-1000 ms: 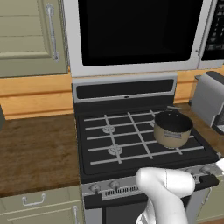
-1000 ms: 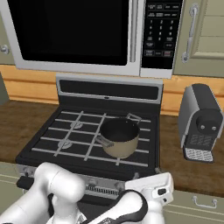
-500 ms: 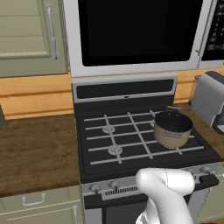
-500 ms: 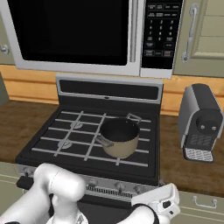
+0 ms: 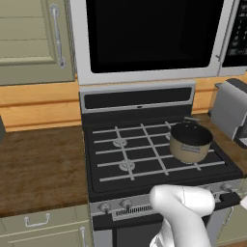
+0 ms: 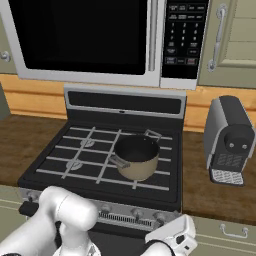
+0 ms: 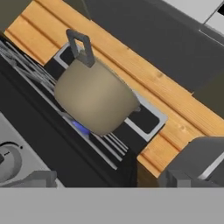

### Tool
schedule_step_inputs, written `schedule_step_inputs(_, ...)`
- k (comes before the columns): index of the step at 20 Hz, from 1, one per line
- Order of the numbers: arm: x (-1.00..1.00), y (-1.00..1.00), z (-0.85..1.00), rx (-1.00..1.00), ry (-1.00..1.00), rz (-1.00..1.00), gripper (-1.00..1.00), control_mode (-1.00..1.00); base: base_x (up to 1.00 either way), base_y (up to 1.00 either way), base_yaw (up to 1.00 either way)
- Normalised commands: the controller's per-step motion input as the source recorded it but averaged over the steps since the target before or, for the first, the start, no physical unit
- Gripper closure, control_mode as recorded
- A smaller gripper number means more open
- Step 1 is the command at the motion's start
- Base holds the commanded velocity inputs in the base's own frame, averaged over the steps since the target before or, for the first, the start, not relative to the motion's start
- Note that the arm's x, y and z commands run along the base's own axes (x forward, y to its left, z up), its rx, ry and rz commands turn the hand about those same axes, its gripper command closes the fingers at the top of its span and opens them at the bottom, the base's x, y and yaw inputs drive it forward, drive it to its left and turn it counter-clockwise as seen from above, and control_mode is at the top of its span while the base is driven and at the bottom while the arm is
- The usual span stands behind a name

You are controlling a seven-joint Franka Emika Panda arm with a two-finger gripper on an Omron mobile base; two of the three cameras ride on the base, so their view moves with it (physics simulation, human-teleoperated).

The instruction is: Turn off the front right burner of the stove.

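The stove is a black range with pale grates and a silver knob strip. A tan pot sits over the front right burner and hides its head; in the hand view a blue flame glows under the pot. My gripper hangs low in front of the stove's right front corner, open and holding nothing. A round silver knob lies just left of its left fingertip. The white hand sits below the knob strip.
A grey coffee machine stands on the wooden counter right of the stove. The big microwave hangs above it. Wooden counter runs to the left, with pale cabinets above and below. My own arm covers the middle of the knob strip.
In the right base view the hand has sunk lower in front of the stove. The pot and stove have not moved.
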Motion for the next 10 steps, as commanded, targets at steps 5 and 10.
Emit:
schedule_step_inputs(5, 0.0, 0.24, -0.08, -0.05, 0.01, 0.0, -1.0, -1.0, 0.0, 0.0, 0.0)
schedule_step_inputs(10, 0.0, 0.15, -0.04, -0.02, 0.03, 0.0, -1.0, -1.0, 0.0, 0.0, 0.0)
